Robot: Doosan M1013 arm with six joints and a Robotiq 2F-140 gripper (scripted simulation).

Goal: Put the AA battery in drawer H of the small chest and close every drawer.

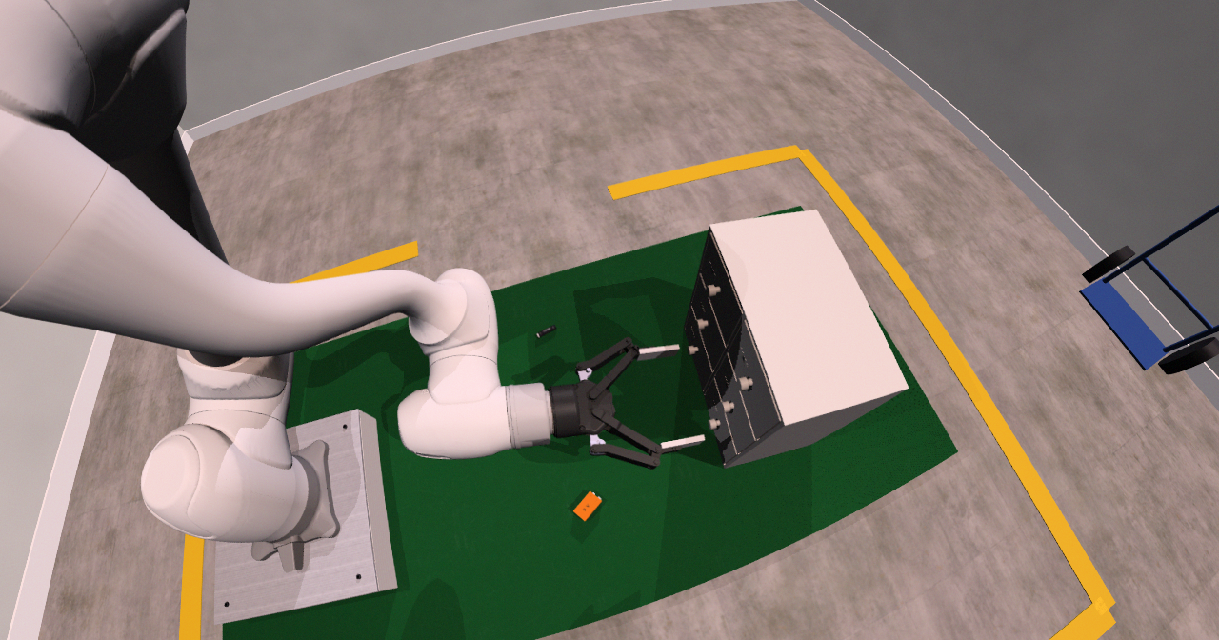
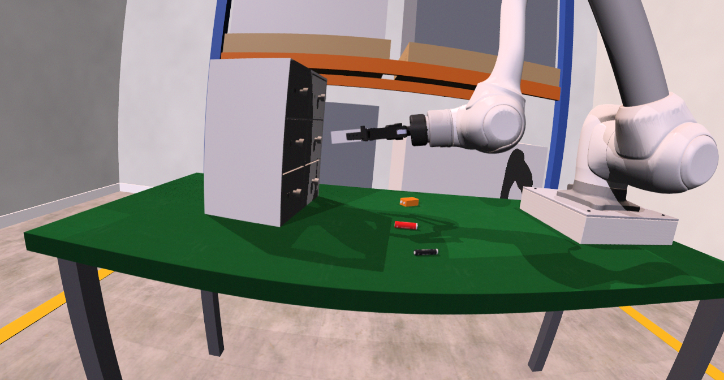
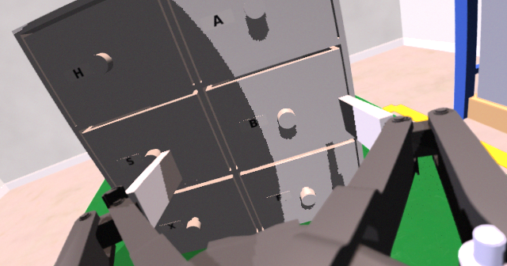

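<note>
A slim black cylinder [image 1: 546, 330] [image 2: 426, 251], which looks like the AA battery, lies on its side on the green table [image 1: 494, 542] [image 2: 167, 261]. The small chest [image 1: 805, 312] [image 2: 245, 139] stands upright with all its drawers pushed in. Drawer H [image 1: 726, 305] [image 2: 298, 105] [image 3: 135, 40] is at the top left of the front in the wrist view, in shadow, with a round knob [image 3: 104, 62]. My gripper [image 1: 690, 394] [image 2: 337, 136] [image 3: 257, 140] is wide open and empty. It points level at the chest's front at about mid height, a short gap away, below and right of H's knob.
A red cylinder [image 2: 405, 224] and an orange block battery [image 1: 587, 506] [image 2: 409, 201] lie on the table. The red one is hidden in the top view. The other drawer knobs, such as A's [image 3: 254, 9] and B's [image 3: 287, 119], stick out from the front.
</note>
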